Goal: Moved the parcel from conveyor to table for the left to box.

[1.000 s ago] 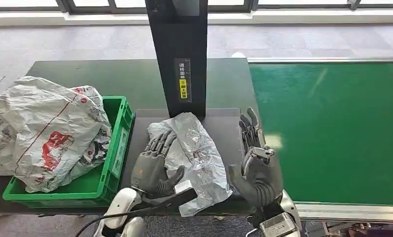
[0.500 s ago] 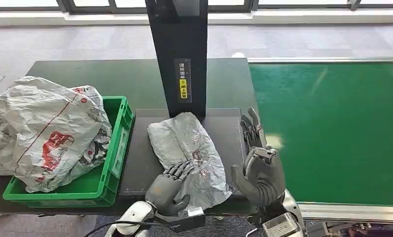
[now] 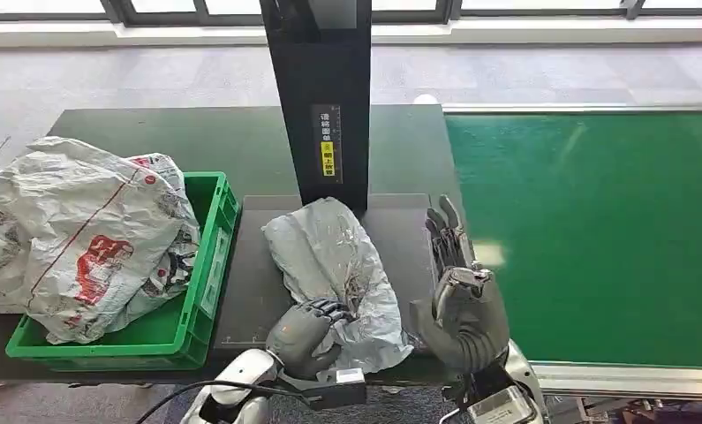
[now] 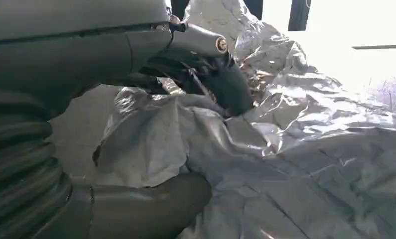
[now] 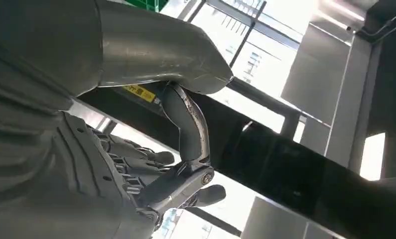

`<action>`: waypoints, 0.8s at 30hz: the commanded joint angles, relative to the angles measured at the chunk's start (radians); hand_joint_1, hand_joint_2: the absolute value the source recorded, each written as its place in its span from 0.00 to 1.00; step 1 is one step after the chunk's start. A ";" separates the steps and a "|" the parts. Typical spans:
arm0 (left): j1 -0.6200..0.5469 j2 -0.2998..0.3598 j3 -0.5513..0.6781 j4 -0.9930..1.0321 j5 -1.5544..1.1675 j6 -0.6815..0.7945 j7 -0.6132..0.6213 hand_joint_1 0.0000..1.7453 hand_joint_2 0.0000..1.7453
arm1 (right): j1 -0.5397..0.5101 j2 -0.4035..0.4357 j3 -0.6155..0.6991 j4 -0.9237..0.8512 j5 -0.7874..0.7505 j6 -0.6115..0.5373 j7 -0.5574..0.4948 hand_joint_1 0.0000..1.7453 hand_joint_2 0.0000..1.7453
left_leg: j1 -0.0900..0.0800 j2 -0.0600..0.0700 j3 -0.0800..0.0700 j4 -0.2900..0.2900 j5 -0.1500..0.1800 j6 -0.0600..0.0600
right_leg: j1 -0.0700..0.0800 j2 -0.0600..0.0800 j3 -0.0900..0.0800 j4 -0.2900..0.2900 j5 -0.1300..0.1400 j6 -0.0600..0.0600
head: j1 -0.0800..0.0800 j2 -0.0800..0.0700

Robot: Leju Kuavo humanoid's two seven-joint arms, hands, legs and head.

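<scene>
a: going left to right for you. the green crate [image 3: 207, 265] at the left end of the table [image 3: 197, 141] already carries a big white bag with red print [image 3: 73, 238], heaped over its rim.

b: and our parcel?

a: the grey parcel [image 3: 334, 274] lies on the dark pad [image 3: 250, 265] in front of the black post [image 3: 320, 97], just beside the crate and off the green conveyor [image 3: 594, 230]. so i judge the conveyor-to-table part done.

b: what changed in the last second?

a: my left hand [image 3: 305, 334]. a second ago it hovered well above the parcel's left side with fingers stretched out. since then it has come down onto the near part and curled. now its fingers [image 4: 225, 84] press into the film from above and the thumb [image 4: 156, 204] sits under a fold (the left wrist view shows the wrinkled plastic bunched between them). i read that as a pinch on the near corner.

b: right hand?

a: the right hand [image 3: 460, 291] stands upright beside the parcel's right edge, fingers apart, holding nothing, much where it was.

b: so what next?

a: i judge the boxing step is starting: lift, then carry left to the crate. the film is slippery, so the grip may slide.
</scene>
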 commanded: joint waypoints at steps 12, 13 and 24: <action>-0.107 0.020 0.107 0.354 -0.014 0.051 0.060 1.00 1.00 | -0.002 -0.005 0.005 -0.004 0.014 0.021 0.003 0.00 1.00 | 0.001 0.003 0.003 -0.002 -0.005 0.002 | 0.001 0.002 0.013 -0.002 -0.004 0.002 | 0.000 0.000; -0.118 0.014 0.135 0.371 -0.020 0.108 0.069 1.00 1.00 | -0.002 -0.003 0.007 -0.005 0.016 0.020 0.003 0.00 1.00 | 0.000 0.002 0.005 -0.002 -0.005 0.002 | 0.000 0.001 0.015 -0.002 -0.005 0.002 | 0.000 0.000; 0.032 -0.182 0.617 -0.278 0.190 0.628 -0.260 1.00 1.00 | 0.010 0.033 0.031 -0.002 0.048 0.021 0.003 0.00 1.00 | 0.002 0.004 0.005 0.002 -0.004 0.001 | 0.002 0.003 0.004 0.001 -0.004 -0.001 | 0.000 0.000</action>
